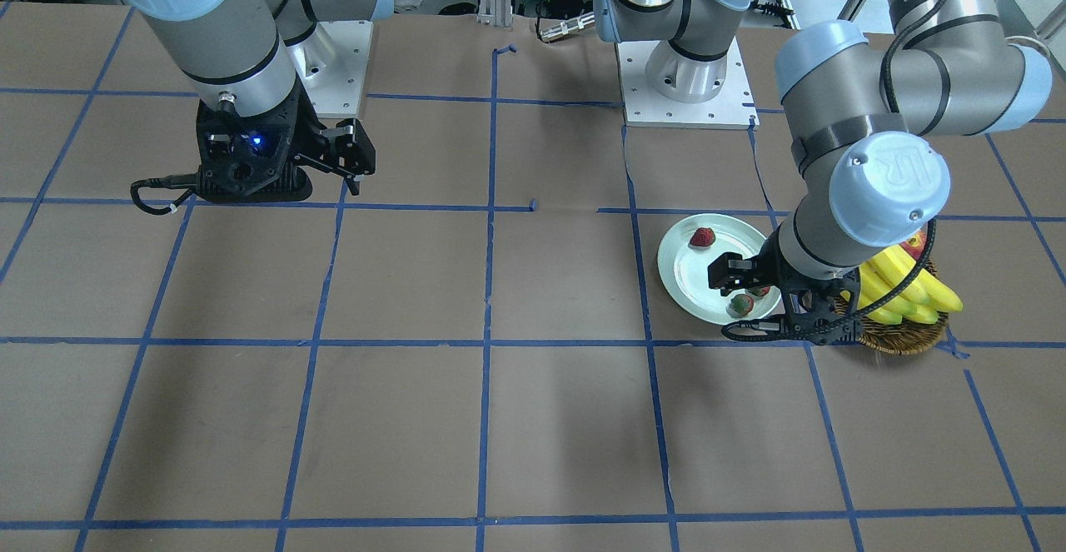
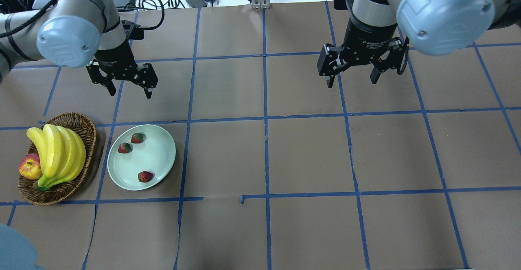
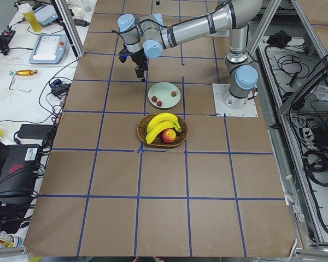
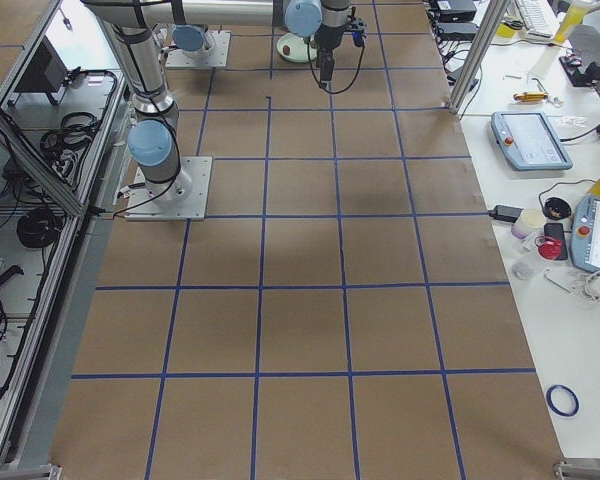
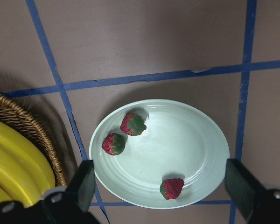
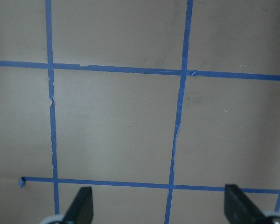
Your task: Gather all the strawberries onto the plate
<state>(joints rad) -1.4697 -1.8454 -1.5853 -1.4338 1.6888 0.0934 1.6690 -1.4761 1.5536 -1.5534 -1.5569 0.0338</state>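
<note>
The pale green plate [image 2: 160, 156] lies on the table's left side, beside the basket. Three strawberries lie on it: one [image 2: 137, 138] and another [image 2: 124, 148] close together, a third [image 2: 145, 176] nearer the robot. The left wrist view looks straight down on the plate [image 5: 210, 140] and its strawberries [image 5: 133, 124] [image 5: 114, 144] [image 5: 172, 188]. My left gripper [image 2: 130, 94] hovers above the plate's area, open and empty, clear of the berries. My right gripper [image 2: 351, 82] hangs open over bare table on the right, holding nothing.
A brown wicker basket [image 2: 87, 131] with bananas [image 2: 57, 152] and a red-yellow apple [image 2: 29, 167] stands just left of the plate. Blue tape lines [image 2: 265, 119] grid the brown table. Cables and equipment lie beyond the far edge.
</note>
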